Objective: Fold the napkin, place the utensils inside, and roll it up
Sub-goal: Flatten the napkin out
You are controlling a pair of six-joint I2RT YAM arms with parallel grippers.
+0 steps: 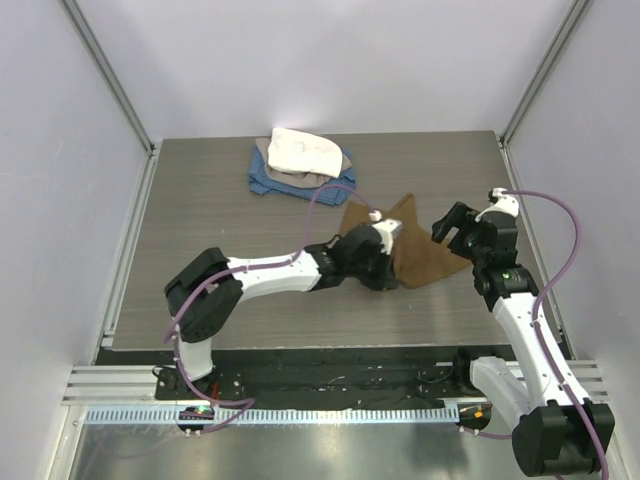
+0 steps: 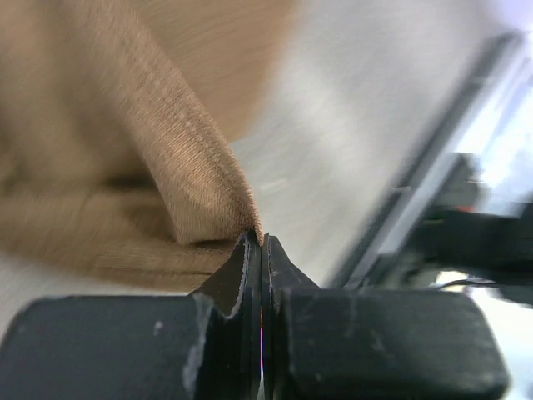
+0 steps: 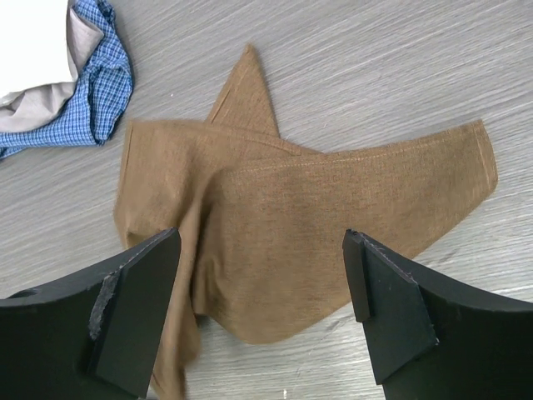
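While clamped tight on a raised fold of napkin [image 2: 200,192], left end effector [image 2: 261,243] low over worktop [image 1: 200,210], extended in from the left. Jaws pressed flat together, no gap, tan cloth edge caught right at the tips. Fold standing up off the rest of the cloth, flat layers below and to the left in that wrist view.

From above: napkin right of centre on worktop, spread in an irregular shape, one pointed corner toward the far side. Across its left part, left arm [image 1: 270,270] stretched out, end effector over the cloth there. Just beside napkin's right edge, right end effector [image 3: 261,250], jaws spread wide, holding nothing; touching the cloth or not, cannot tell.

From right wrist: both dark fingers [image 3: 137,308] well apart at the near edge of view, napkin below and between them. Cloth rumpled and partly doubled over itself, stitched hem across the middle, one broad lobe out to the right, one sharp corner toward the far side, a raised ridge down the left, near the left-hand finger.

Far and left of napkin, blue checked cloth [image 3: 104,87], near napkin's far-left corner; touching or not, cannot tell. On top of it, white cloth [image 3: 33,42], heaped.
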